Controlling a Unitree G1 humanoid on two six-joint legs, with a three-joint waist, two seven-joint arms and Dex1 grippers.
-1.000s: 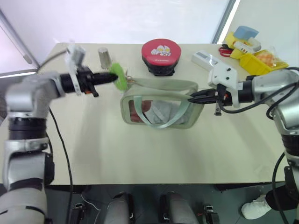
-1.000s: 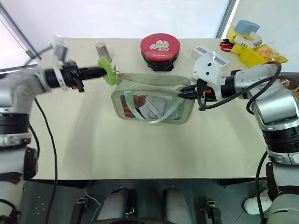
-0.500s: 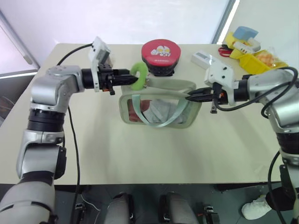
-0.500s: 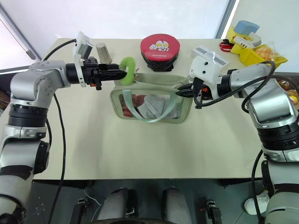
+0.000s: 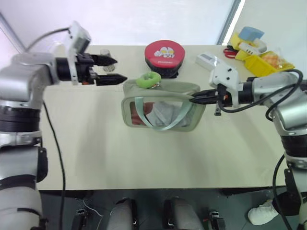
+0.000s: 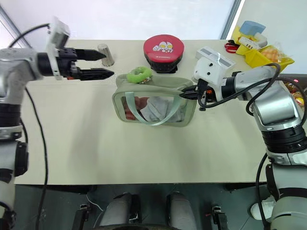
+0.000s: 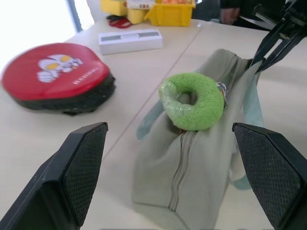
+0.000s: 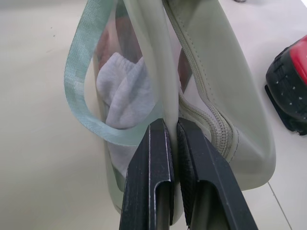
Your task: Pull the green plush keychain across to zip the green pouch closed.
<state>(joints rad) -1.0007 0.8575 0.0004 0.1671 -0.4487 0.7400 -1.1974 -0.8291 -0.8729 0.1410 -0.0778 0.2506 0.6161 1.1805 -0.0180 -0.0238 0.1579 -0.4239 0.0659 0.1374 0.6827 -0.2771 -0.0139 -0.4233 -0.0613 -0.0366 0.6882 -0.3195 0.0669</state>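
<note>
The green pouch [image 5: 163,108] stands mid-table, with red and white contents showing through its clear front. On its top left end lies the green plush keychain [image 7: 192,101], free of both grippers. My left gripper [image 5: 120,68] hangs open a little to the left of the pouch, fingers [image 7: 81,167] wide apart and pointing at the keychain. My right gripper [image 5: 195,99] is shut on the pouch's right end, pinching its edge [image 8: 171,129] beside the zipper. The mint ribbon handle [image 8: 79,72] droops over the front.
A round red tin [image 5: 164,56] sits just behind the pouch. A small metal cylinder [image 5: 106,53] stands behind my left gripper. A white box [image 5: 208,60] and yellow bins [image 5: 261,60] with odds and ends occupy the back right corner.
My left gripper has opened, let go of the keychain and drawn back to the left. The keychain has dropped onto the pouch's top. The right gripper keeps its hold.
</note>
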